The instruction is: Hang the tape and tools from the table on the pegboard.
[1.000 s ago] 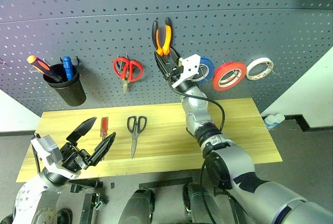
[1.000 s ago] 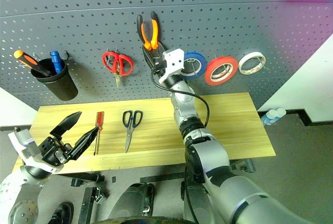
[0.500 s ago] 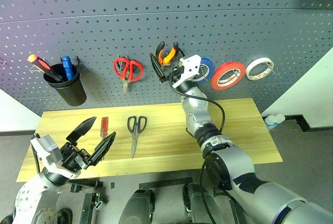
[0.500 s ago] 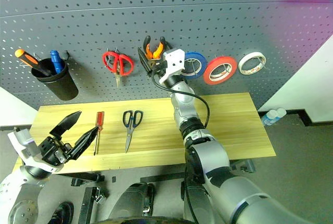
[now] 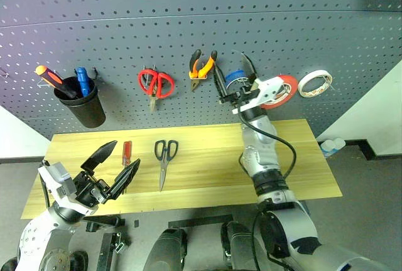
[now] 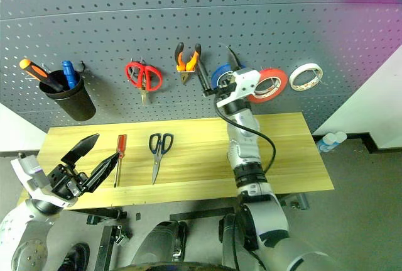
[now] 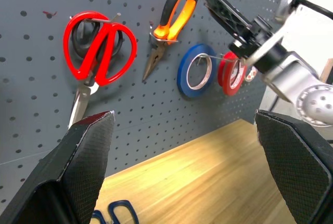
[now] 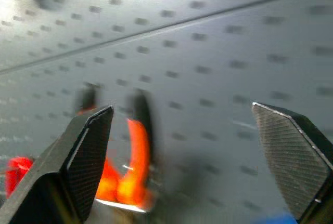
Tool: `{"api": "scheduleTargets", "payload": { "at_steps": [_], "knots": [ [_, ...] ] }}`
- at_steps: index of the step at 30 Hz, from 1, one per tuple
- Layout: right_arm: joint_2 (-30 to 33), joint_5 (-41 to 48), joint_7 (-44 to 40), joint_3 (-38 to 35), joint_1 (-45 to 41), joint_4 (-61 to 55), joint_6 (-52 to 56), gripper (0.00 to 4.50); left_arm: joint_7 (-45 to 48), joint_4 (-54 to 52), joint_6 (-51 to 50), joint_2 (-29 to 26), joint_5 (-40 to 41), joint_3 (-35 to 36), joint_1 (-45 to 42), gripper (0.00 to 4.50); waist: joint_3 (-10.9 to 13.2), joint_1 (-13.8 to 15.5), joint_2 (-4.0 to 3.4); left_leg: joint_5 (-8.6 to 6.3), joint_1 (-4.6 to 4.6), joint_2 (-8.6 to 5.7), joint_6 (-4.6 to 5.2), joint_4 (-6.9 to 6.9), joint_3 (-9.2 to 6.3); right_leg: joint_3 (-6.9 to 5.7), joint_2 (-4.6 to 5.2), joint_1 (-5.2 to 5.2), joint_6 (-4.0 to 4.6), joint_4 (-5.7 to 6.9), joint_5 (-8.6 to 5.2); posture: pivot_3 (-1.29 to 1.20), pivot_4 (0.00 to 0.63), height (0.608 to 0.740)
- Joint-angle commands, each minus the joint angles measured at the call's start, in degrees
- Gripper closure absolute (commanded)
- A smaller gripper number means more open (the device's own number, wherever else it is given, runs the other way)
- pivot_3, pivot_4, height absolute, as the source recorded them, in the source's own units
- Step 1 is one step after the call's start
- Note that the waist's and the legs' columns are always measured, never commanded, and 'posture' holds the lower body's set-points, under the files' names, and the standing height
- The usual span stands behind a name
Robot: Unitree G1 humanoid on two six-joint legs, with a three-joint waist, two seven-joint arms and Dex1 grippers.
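The right gripper covered part of the blue roll and the red tape. The pliers showed blurred in the right wrist view.

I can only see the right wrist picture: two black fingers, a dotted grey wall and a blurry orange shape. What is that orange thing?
Observer: It is a pair of orange-and-black pliers hanging by its handles on a hook of the pegboard, between the red scissors and the blue tape.
Visitor: Is anything left to hang up?
Observer: Yes. The dark-handled scissors and a small red-handled screwdriver lie flat on the table, towards its left half.
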State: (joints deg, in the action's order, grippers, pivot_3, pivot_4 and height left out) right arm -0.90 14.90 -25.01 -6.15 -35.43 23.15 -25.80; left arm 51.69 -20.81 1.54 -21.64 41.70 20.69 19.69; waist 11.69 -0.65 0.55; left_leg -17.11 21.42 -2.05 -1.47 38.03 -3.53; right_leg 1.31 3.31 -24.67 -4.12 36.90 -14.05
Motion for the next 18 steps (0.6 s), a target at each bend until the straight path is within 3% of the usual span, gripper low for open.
{"api": "scheduleTargets", "payload": {
  "at_steps": [1, 7, 13, 18],
  "knots": [
    [2.52, 6.61, -1.39, 0.02, 3.23, -11.96, 10.17, 0.05, -1.89, 0.76, 0.23, 0.33, -1.73, -0.6, -1.18, 0.0, 0.03, -0.02, -0.04, 0.0, 0.0, 0.0, 0.0, 0.0, 0.0, 0.0, 0.0, 0.0, 0.0, -0.01, 0.0, 0.08, 0.206, 0.738],
    [14.97, 19.56, -12.13, 3.56, 15.58, -33.35, 32.37, 0.05, -10.82, 4.5, -4.81, 0.1, -9.13, -4.29, -5.25, 0.0, 0.32, -0.1, -0.21, -0.06, 0.04, 0.02, 0.1, -0.06, -0.03, -0.04, -0.02, 0.09, -0.04, -0.28, -0.02, 0.03, 0.215, 0.738],
    [21.39, 22.37, -16.19, 2.95, 22.84, -40.28, 38.36, 0.05, -20.8, 7.45, -12.02, 0.56, -14.53, -6.19, -8.37, 0.0, 0.87, -0.36, -0.01, -0.16, 0.09, 0.04, 0.28, -0.06, -0.01, -0.05, -0.03, 0.2, -0.23, -0.67, 0.06, 0.0, 0.228, 0.738],
    [23.0, 21.73, -17.28, 3.21, 27.74, -43.06, 39.36, 0.05, -29.89, 9.13, -26.0, -1.5, -20.46, -9.59, -12.37, 0.0, 1.54, -0.25, 0.07, -0.2, 0.14, 0.04, 0.34, -0.08, -0.01, -0.07, 0.0, 0.21, -0.3, -0.72, 0.06, -0.02, 0.249, 0.738]
  ]
}}
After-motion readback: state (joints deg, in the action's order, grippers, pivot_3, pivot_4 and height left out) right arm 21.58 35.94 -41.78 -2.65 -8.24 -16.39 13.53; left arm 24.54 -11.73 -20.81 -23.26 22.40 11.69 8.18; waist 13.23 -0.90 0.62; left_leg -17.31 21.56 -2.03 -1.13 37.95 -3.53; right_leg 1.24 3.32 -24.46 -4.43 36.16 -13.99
